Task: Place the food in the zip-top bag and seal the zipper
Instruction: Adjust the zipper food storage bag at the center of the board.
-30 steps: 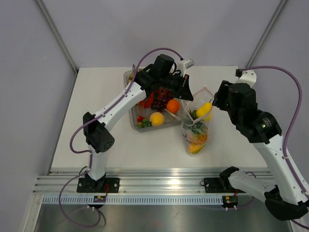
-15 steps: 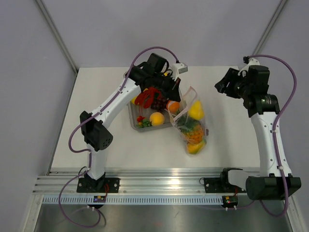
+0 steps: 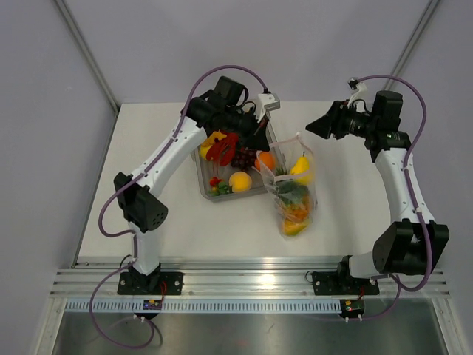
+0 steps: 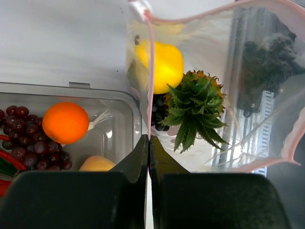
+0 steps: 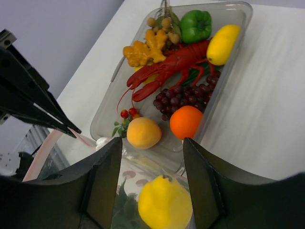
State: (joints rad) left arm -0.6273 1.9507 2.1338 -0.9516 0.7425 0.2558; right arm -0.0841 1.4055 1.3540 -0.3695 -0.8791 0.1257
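Note:
The zip-top bag (image 3: 294, 198) stands right of the tray, its mouth up and gaping. Inside it are a yellow fruit (image 3: 301, 167), a toy pineapple (image 4: 195, 102) and other food. My left gripper (image 3: 260, 140) (image 4: 148, 139) is shut on the pink zipper (image 4: 149, 71) at the mouth's left edge. My right gripper (image 3: 312, 127) (image 5: 152, 143) hovers open and empty, up and to the right of the bag. It looks down on the yellow fruit (image 5: 164, 202). More food lies in the tray: an orange (image 5: 186, 121), purple grapes (image 5: 183, 98), a lemon (image 5: 221, 44) and a green pepper (image 5: 196, 25).
The clear rigid tray (image 3: 202, 185) sits mid-table and also holds a red lobster (image 5: 178, 62) and a yellow-orange mango (image 5: 143, 132). The left arm reaches over the tray. Bare white table lies right of the bag and in front of the tray.
My right gripper has moved slightly left and toward the far side of the table, leaving the yellow fruit inside the bag. The left gripper has shifted slightly left, taking the bag's edge with it.

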